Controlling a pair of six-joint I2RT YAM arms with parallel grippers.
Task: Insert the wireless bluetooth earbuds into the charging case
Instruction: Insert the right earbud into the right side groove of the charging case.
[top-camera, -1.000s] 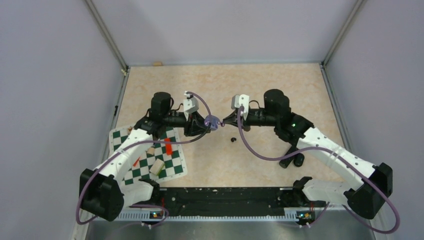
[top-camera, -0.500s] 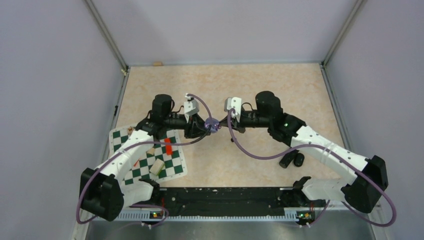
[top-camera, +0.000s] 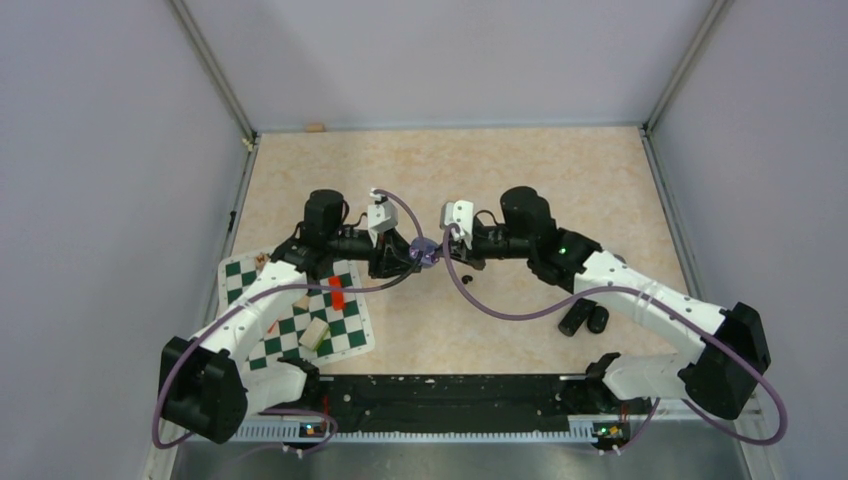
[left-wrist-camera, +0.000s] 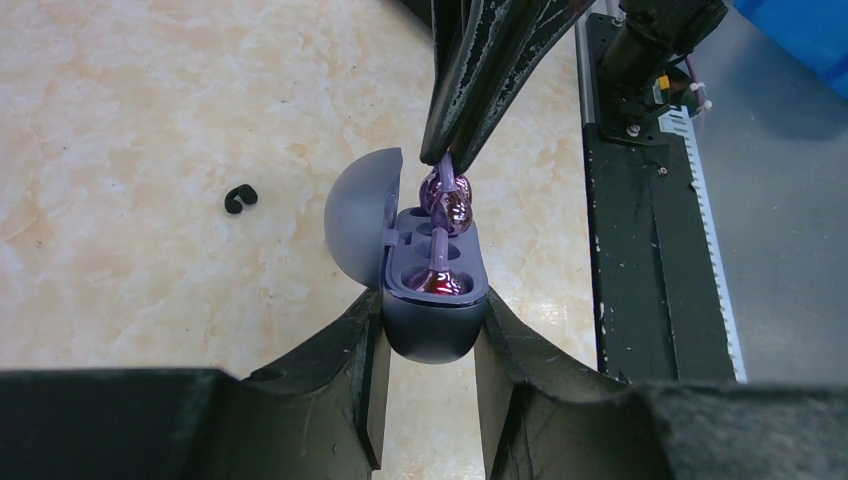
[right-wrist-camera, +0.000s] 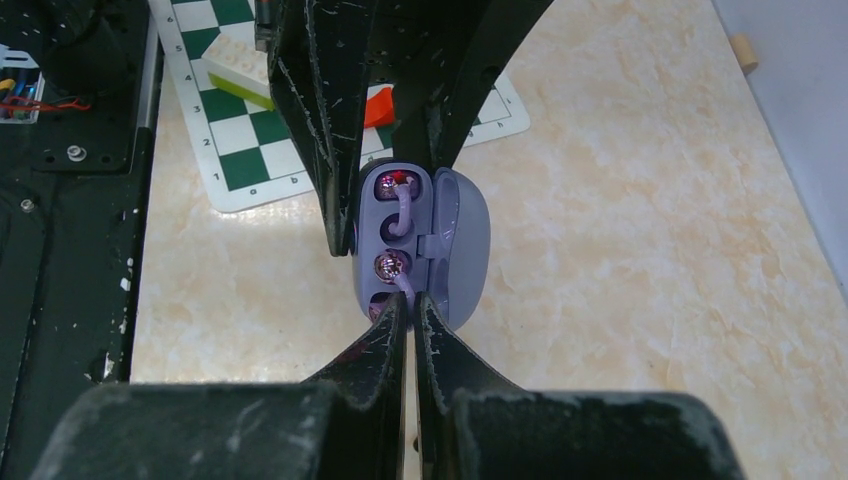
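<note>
Left gripper (left-wrist-camera: 430, 318) is clamped on the charging case (left-wrist-camera: 432, 340), lid flipped open, pretty much dead center of the top view. Right gripper (right-wrist-camera: 412, 302) is pinched tight on one earbud (left-wrist-camera: 448, 200), right at the case's upper slot. The other earbud (left-wrist-camera: 437, 282) sits in the lower slot.

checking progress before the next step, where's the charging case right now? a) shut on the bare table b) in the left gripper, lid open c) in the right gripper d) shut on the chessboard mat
b: the charging case sits clamped in the left gripper with its lid swung open, while the right gripper pinches an earbud.
</note>
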